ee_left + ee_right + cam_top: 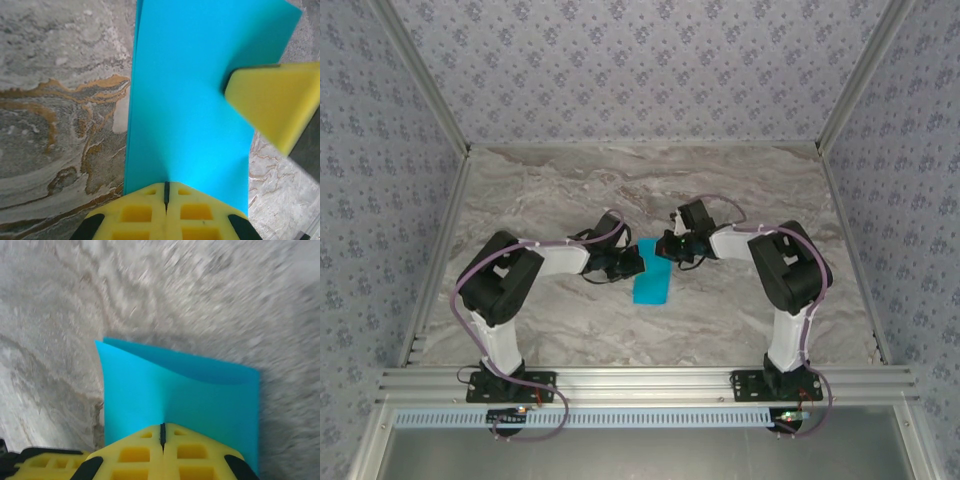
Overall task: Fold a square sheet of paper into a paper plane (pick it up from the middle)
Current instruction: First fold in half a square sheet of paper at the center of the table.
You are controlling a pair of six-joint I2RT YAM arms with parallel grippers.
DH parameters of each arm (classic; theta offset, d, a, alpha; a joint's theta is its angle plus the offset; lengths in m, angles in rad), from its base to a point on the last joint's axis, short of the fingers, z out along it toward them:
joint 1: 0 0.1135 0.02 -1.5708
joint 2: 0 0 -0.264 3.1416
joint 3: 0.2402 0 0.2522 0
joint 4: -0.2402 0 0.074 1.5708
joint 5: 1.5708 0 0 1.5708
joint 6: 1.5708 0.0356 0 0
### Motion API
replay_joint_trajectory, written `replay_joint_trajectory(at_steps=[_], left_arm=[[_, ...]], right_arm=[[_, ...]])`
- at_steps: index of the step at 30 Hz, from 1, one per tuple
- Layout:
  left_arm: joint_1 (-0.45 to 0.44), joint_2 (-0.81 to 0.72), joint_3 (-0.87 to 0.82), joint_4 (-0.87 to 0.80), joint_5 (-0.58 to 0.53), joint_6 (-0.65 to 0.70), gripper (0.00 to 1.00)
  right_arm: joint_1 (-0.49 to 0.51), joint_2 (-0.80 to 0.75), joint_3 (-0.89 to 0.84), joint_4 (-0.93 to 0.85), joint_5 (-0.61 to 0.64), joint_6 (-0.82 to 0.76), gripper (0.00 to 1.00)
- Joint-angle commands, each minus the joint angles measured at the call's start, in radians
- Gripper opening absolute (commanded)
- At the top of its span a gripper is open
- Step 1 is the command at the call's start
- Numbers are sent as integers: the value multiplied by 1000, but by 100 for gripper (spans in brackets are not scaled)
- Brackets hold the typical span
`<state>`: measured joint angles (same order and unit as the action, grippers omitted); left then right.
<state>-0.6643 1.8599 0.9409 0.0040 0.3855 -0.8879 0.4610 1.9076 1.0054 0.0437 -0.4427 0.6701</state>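
Top external: the blue sheet of paper (651, 280), folded into a narrow rectangle, lies near the middle of the marble desk (570, 190). The left hand (640, 262) meets it from 9 o'clock, about midway along its left edge, and the right hand (663, 247) from 1 o'clock, near its far end.

Left wrist: the left hand's yellow fingers (145, 215) are pressed together at 6 o'clock, pinching the near edge of the sheet of paper, which runs up to 12 o'clock. The other hand's yellow finger (275, 100) lies on the paper at 3 o'clock.

Right wrist: the right hand's fingers (135, 455) are clenched on the paper's edge at 6 o'clock. The paper is doubled, its layers bowing apart at the far edge.
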Motion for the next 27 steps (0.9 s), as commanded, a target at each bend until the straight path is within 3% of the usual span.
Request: replay_joint_trajectory(at_steps=[1, 6, 10, 17, 27], left_arm=[[-10, 90, -96, -274, -128, 3, 0], [-12, 82, -108, -267, -128, 3, 0], [-11, 83, -104, -266, -131, 0, 0], [-11, 88, -97, -266, -139, -3, 0], [-12, 97, -97, -264, -149, -16, 0]], right_arm=[[-85, 51, 32, -30, 97, 30, 0], [-167, 33, 61, -80, 130, 14, 0], [-162, -49, 58, -113, 142, -22, 0], [-55, -183, -61, -98, -11, -30, 0], [69, -114, -133, -25, -90, 27, 0]])
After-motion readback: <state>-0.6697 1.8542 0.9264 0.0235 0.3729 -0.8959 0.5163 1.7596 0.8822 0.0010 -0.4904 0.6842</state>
